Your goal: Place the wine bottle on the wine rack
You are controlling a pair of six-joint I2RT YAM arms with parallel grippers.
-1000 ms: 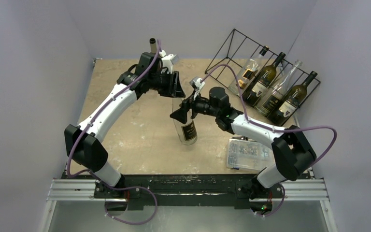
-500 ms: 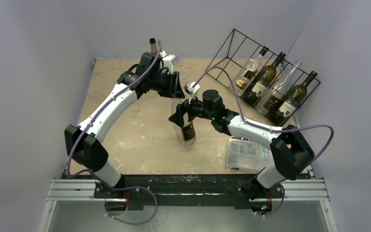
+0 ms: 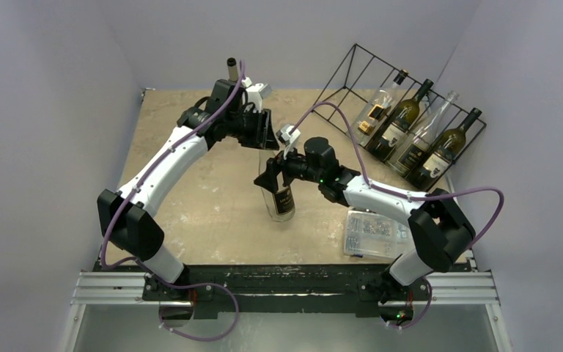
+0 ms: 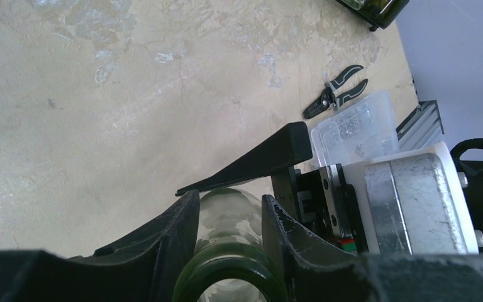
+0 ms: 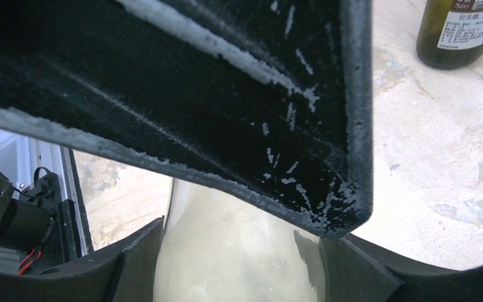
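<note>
The wine bottle (image 3: 281, 199), clear glass with a dark label, stands upright mid-table. My left gripper (image 3: 262, 136) comes down from above and is shut on its neck; in the left wrist view both fingers of the left gripper (image 4: 229, 200) press the neck (image 4: 226, 214). My right gripper (image 3: 271, 178) reaches in from the right at the bottle's shoulder. In the right wrist view the pale glass body (image 5: 233, 251) fills the right gripper (image 5: 236, 261), with its fingers (image 5: 135, 255) against both sides. The black wire wine rack (image 3: 335, 77) stands back right with several bottles on it.
A clear plastic parts box (image 3: 370, 233) sits near the front right by the right arm, also the box (image 4: 355, 129) in the left wrist view. Black pliers (image 4: 339, 93) lie beyond it. The base of a bottle standing at the table's back left shows at the right wrist view's top right.
My right gripper was already at the bottle's body and its jaws have narrowed around it. The bottle has shifted slightly left. The left gripper keeps its hold on the neck.
</note>
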